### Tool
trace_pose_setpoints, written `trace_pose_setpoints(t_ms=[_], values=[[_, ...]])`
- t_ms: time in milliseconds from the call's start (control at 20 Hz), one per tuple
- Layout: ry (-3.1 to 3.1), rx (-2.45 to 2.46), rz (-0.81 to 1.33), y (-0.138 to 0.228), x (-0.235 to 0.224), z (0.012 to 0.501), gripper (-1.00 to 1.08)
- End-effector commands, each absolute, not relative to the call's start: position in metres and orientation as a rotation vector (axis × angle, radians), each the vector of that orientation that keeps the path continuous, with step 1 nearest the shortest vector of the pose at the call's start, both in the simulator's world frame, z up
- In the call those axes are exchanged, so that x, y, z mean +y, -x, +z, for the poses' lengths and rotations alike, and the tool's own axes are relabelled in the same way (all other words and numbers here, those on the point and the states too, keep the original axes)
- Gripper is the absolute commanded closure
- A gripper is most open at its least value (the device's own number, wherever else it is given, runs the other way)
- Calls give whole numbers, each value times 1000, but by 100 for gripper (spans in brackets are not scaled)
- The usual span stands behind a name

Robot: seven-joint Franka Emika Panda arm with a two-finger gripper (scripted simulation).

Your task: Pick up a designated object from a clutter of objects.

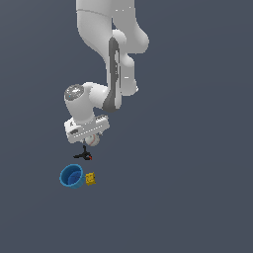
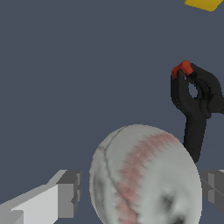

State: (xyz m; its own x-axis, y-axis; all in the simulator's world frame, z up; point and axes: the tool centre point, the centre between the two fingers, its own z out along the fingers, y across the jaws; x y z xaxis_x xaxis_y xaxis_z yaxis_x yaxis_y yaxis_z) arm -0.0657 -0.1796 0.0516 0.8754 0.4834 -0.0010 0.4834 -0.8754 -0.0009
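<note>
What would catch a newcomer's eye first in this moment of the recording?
In the wrist view, the white baseball fills the foreground, sitting between the gripper's two grey fingers. Just beyond it lies the small black tool with its red tip. In the exterior view, the white arm dominates, bent down over the ball, with the blue cup and tiny yellow block just below.
</note>
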Motion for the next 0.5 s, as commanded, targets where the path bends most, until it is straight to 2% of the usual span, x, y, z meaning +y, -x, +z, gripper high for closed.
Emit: trace_pose_setpoints(t_ms=[0, 50, 100, 450], values=[[3042, -785, 0, 65, -180, 48, -92], [3042, -785, 0, 65, -180, 48, -92], [3042, -785, 0, 65, -180, 48, 108], [3042, -785, 0, 65, -180, 48, 108]])
